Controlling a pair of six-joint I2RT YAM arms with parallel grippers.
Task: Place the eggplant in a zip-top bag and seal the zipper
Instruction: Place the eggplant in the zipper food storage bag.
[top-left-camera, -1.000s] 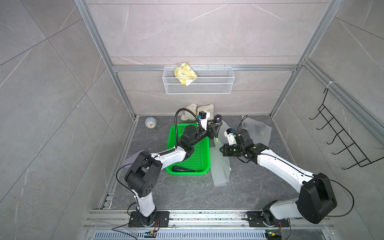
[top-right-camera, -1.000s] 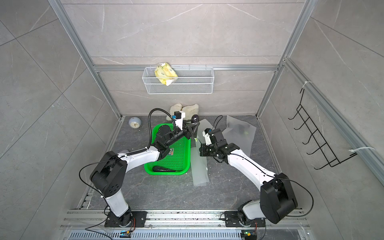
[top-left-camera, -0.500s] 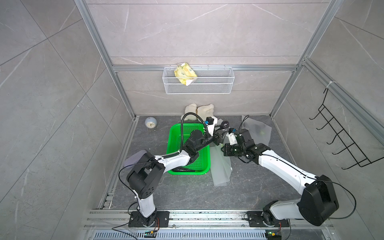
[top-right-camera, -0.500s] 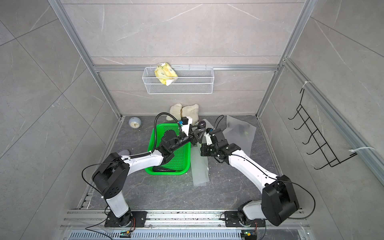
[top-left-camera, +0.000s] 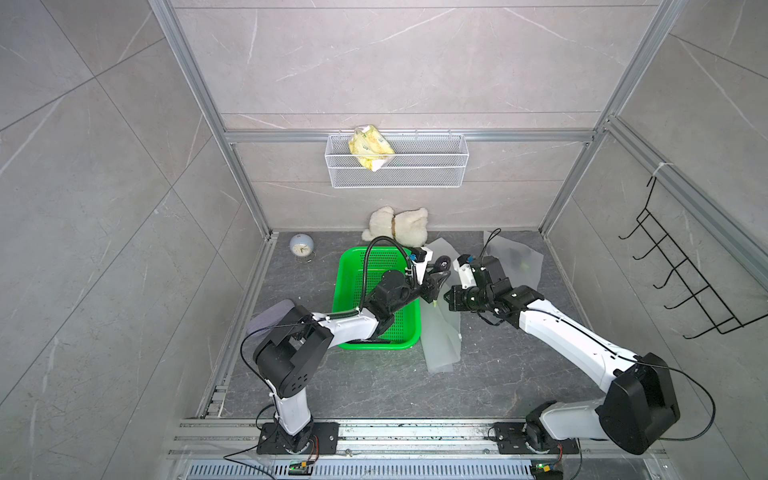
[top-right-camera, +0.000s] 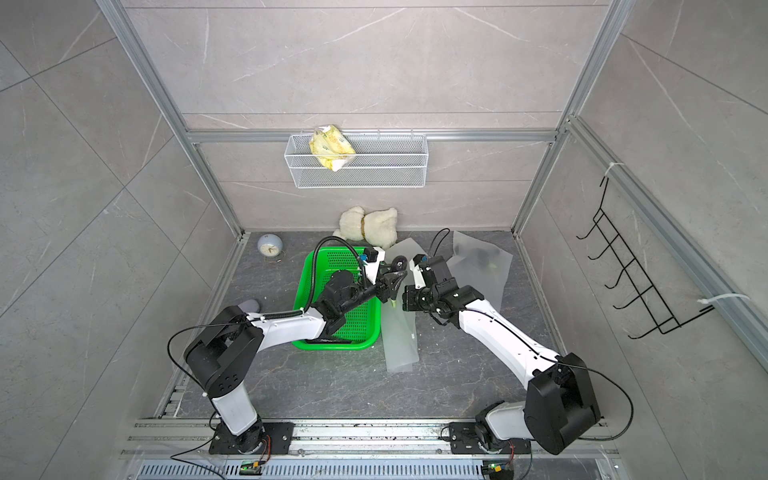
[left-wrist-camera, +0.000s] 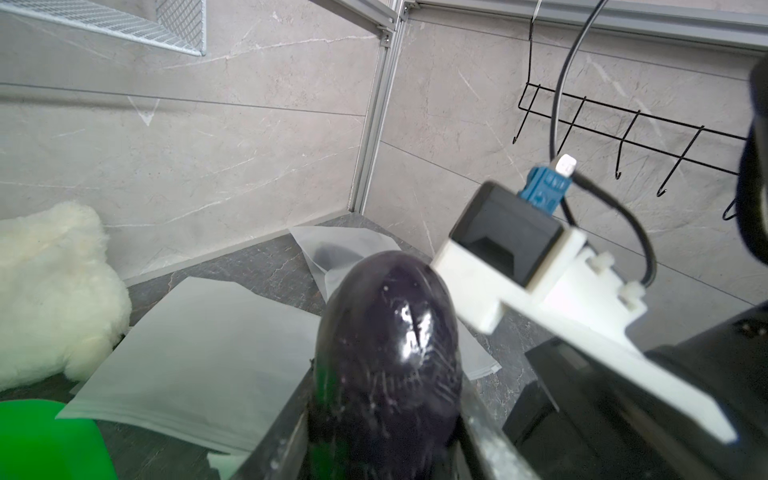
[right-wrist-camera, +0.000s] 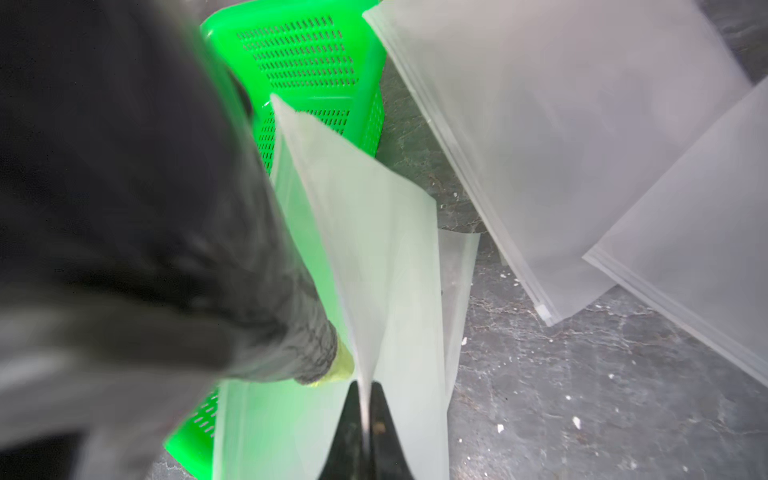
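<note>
Looming blurred, eggplant tip at zip-top bag, bag mouth unclear

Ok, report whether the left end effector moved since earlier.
Yes. The left end effector, gripping the eggplant, came toward the near side along the right rim of the green basket, from its far corner.

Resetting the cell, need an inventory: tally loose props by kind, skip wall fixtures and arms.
Zip-top bags: 3 (held bag, flat bag, back bag)
Eggplant: 1 clear; other dark shapes uncounted
Green basket: 1
Plush toy: 1
Clock: 1
Yellow packet: 1
Grey lump: 1
Total: 9
</note>
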